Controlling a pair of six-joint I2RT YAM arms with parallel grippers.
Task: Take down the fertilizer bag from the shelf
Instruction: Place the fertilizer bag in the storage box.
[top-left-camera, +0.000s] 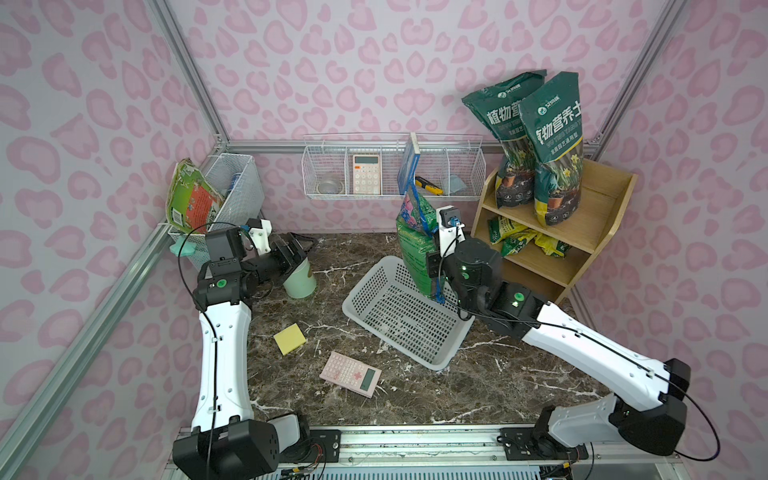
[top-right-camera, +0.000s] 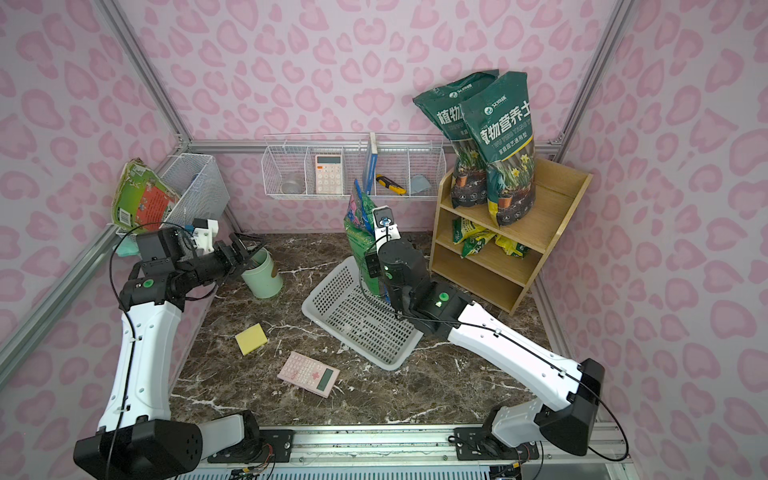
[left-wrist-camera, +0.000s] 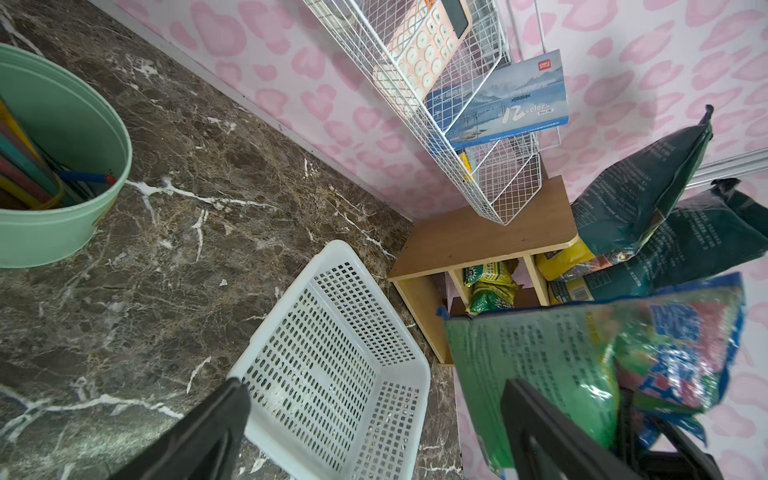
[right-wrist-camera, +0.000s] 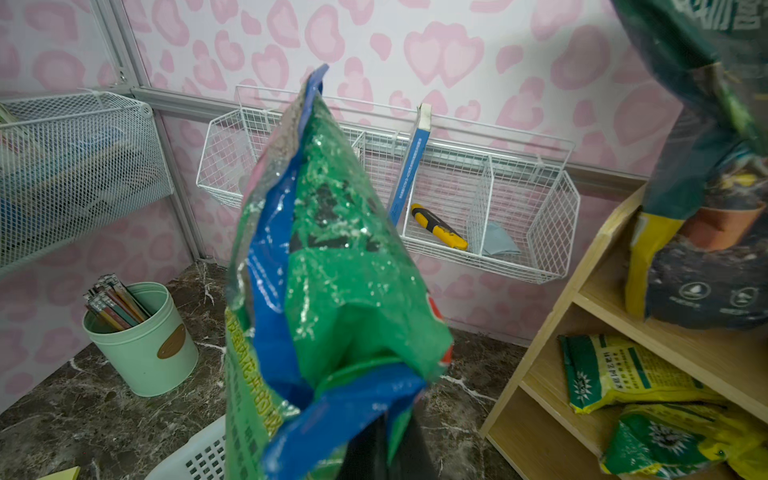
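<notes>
The right gripper (right-wrist-camera: 386, 453) is clamped on one end of the fertilizer bag (right-wrist-camera: 332, 270), a green and blue bag that stands up from the jaws, creased and roughly upright. The wrist behind it is turned so that its camera sits on top. The right arm (top-left-camera: 590, 353) runs from its base at the near right edge of the table (top-left-camera: 498, 374), low and long, toward the middle, and bends up at the elbow. In both top views the bag is off the shelf (top-left-camera: 598, 232) and just beside it, apart from it. Its lower end is over the far corner of the white basket (top-left-camera: 399, 316); whether it touches the basket cannot be told. Two dark green bags (top-left-camera: 557, 153) stand on the top tier of the shelf and yellow-green packets (top-left-camera: 523, 241) lie on the middle tier. The left gripper (left-wrist-camera: 374, 399) is spread wide with nothing between its fingers. It hangs well above the table, clear of the pale green bucket (top-left-camera: 301, 280), on a forearm that points toward the middle, while the left arm (top-left-camera: 224, 353) rises straight from its near base.
</notes>
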